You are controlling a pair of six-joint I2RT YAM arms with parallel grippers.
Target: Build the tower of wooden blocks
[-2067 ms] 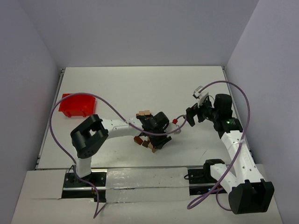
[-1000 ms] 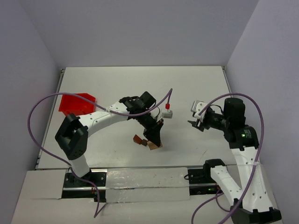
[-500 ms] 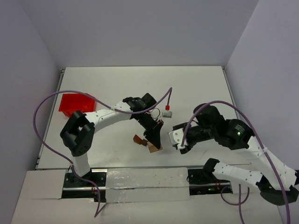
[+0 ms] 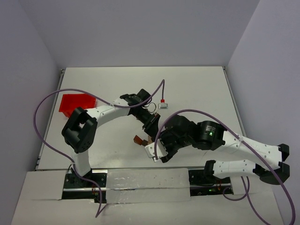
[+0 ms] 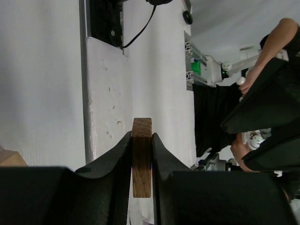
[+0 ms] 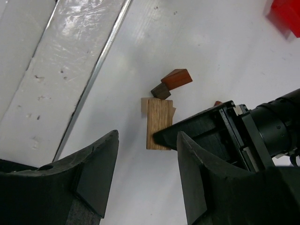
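My left gripper (image 5: pixel 141 136) is shut on a flat tan wood bar (image 5: pixel 141 161) that stands on edge between its fingers. From the right wrist, that bar (image 6: pixel 158 123) hangs just above the table, with the left gripper (image 6: pixel 197 129) on its right side. Behind it lie a tan block (image 6: pixel 145 104), a small dark brown block (image 6: pixel 160 91) and a reddish-brown block (image 6: pixel 176 78). My right gripper (image 6: pixel 147 133) is open above the bar, holding nothing. From above, both grippers (image 4: pixel 151 130) (image 4: pixel 157 149) meet at the table's centre beside the reddish-brown block (image 4: pixel 138 139). The wood block tower is out of view.
A red bin (image 4: pixel 76 104) sits at the table's left. A grey connector on a purple cable (image 4: pixel 162 105) hangs over the middle. A metal rail (image 6: pixel 93 79) runs along the near edge, close to the blocks. White walls enclose the table.
The right arm has swung from the right side across to the centre, bringing its open gripper over the blocks. The left gripper keeps the bar and has shifted slightly.
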